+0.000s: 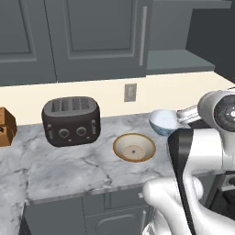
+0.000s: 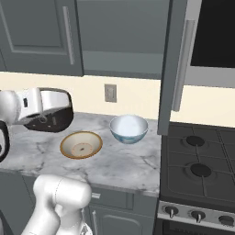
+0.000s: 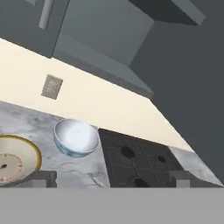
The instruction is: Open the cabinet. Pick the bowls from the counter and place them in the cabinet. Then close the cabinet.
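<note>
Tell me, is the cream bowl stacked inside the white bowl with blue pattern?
No, in the right base view the cream bowl and the white bowl with blue pattern stand apart, side by side on the marble counter.

Toaster [image 2: 50, 120] half hidden behind the arm in the right base view; white bowl [image 1: 164, 122] partly covered by it in the left base view; cream bowl [image 3: 15, 161] (left side) cut off in the hand view.

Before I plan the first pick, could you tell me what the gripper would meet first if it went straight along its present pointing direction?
Probably the counter near the stove edge, beside the white bowl. The open gripper aims between that bowl and the stove; depth is unclear.
</note>
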